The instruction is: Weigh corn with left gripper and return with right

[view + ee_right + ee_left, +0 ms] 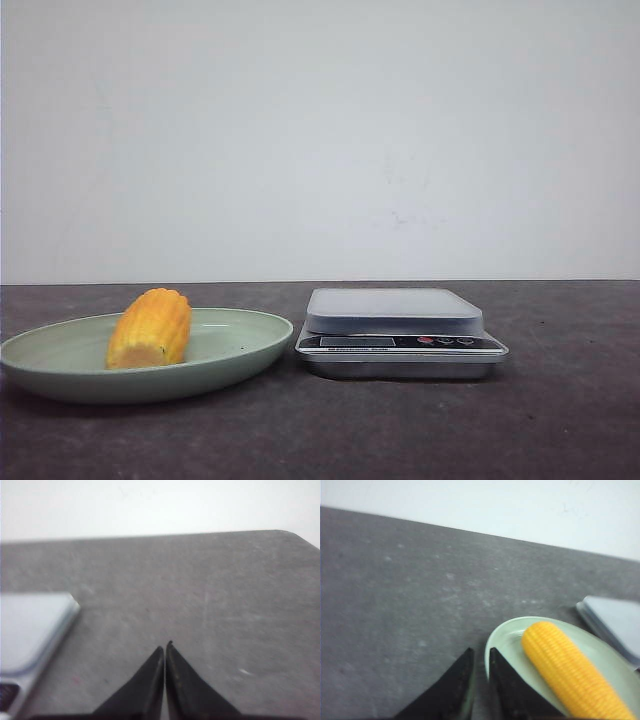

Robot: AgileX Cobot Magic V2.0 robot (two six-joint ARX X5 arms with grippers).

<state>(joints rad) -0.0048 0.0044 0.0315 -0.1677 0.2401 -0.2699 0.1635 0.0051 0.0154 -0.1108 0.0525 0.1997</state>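
The corn (150, 328) is a stubby yellow-orange cob lying in a pale green plate (245, 352) at the left of the table. In the left wrist view the corn (570, 672) lies just beside my left gripper (481, 651). That gripper is open only a narrow gap, holds nothing, and hangs over the plate's rim (492, 642). My right gripper (164, 646) is shut and empty above bare table, to the right of the scale (30, 625). Neither gripper shows in the front view.
A silver digital kitchen scale (395, 315) with a flat grey platform stands right next to the plate; its corner (615, 625) shows in the left wrist view. The tabletop is dark grey, with a white wall behind. The table's far right corner (295, 535) is rounded.
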